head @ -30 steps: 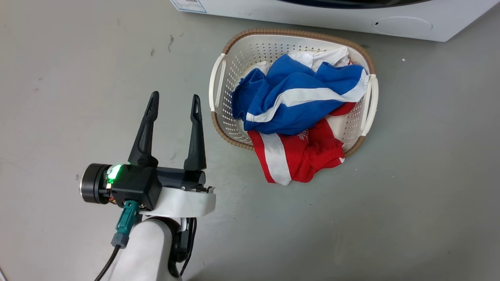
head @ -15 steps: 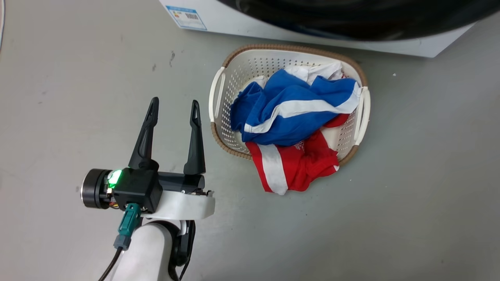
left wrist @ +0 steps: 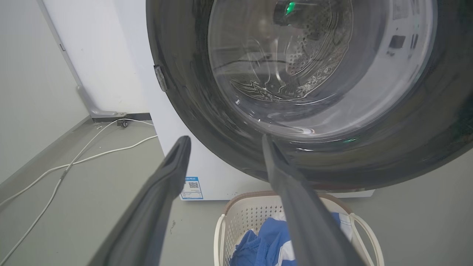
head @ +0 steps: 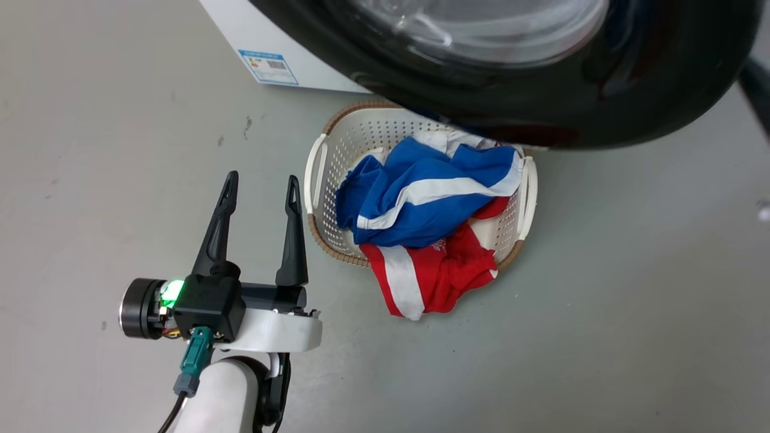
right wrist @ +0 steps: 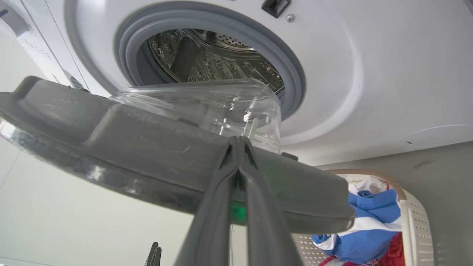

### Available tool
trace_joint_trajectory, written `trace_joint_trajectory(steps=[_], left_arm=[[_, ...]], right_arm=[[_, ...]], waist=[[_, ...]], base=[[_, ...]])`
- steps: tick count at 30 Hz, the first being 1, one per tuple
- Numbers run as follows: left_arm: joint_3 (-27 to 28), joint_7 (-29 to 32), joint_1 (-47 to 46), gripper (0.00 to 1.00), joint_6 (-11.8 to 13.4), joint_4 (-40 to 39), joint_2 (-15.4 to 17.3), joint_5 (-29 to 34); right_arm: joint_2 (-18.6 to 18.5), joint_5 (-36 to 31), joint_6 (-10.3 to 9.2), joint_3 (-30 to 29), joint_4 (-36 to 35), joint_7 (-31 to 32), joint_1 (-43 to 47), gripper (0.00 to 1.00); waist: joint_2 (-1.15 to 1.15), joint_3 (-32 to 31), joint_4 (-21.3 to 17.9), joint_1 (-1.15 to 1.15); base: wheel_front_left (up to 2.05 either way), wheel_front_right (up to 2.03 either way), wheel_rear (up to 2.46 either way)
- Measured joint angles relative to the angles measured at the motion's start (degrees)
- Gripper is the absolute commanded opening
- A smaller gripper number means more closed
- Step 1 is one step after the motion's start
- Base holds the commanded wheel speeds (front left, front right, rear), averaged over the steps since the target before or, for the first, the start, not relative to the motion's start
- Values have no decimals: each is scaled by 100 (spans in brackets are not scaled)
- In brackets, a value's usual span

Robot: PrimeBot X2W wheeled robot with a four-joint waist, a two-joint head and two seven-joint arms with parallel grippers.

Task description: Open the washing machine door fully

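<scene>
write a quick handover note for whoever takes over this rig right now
The left gripper is open and empty, hanging above the floor left of the laundry basket.
The right gripper is shut, fingers together, tips at the inner face of the washing machine door beside its glass bowl; contact can't be confirmed.
The door is partly open, swung out from the washing machine, with the drum opening exposed. It overhangs the basket's far rim; the basket holds clothes.
Done: unlatched, part open.
Left: swing it fully open, probably by pushing on with the right fingers.
</scene>
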Motion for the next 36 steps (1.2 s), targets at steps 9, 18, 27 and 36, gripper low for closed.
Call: trace_joint_trajectory(steps=[9, 18, 27, 36], left_arm=[[70, 0, 129, 100, -68, 43, 0, 57], [104, 0, 241, 100, -110, 85, -1, 85], [127, 0, 392, 100, -131, 137, 0, 101], [127, 0, 534, 100, -153, 176, -1, 107]], right_arm=[[233, 32, -1, 201, -1051, -405, 1174, 0], [490, 46, 0, 543, -1705, -800, 2213, 0], [638, 119, 0, 1029, -2246, -927, 3058, 0], [779, 34, 0, 1733, -2540, -964, 3490, 0]], waist=[[0, -254, -114, 0], [0, -529, -150, 0], [0, -824, -152, 0], [0, -1086, -115, 0]], base=[[0, 0, 0], [0, 0, 0], [0, 0, 0], [0, 0, 0]])
